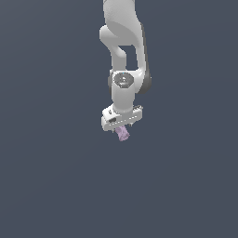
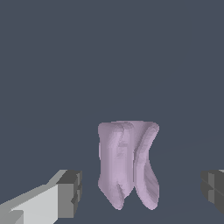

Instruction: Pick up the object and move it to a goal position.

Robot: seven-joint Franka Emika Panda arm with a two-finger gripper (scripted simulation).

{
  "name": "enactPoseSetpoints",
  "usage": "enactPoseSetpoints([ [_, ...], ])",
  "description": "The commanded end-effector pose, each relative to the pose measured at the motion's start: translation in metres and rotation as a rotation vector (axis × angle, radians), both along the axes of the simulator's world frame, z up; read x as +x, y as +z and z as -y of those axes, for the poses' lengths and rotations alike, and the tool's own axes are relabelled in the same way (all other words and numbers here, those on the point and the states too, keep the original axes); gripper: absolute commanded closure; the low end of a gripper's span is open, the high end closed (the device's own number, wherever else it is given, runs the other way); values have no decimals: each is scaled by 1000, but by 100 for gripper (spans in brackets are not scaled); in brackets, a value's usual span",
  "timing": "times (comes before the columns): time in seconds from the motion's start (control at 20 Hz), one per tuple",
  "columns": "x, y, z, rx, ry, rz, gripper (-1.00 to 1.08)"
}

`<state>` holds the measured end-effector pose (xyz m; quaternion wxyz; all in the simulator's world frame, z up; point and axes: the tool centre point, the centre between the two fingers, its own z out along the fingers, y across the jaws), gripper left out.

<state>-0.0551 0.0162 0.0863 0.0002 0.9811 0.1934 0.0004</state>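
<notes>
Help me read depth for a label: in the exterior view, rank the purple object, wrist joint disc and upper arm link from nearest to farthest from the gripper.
1. Purple object, directly beneath the gripper.
2. Wrist joint disc, above.
3. Upper arm link, topmost.

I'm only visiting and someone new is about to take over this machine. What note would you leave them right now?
Tool: open, its grey pads standing apart on either side of the lilac chunk, not touching it.
Lilac chunk: just under the tool in the exterior view.
Done: tool lined up around the chunk.
Left: close on it, lift, carry it to the goal. No goal marker shows in either view.
</notes>
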Motion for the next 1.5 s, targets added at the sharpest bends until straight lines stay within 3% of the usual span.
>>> enactPoseSetpoints([
  [0.0,-1,-9,0,0,1,-1,-92],
  [0.55,-1,-44,0,0,4,-1,-92],
  [0.6,-1,-44,0,0,4,-1,108],
  [1.45,2,-28,-1,1,6,0,108],
])
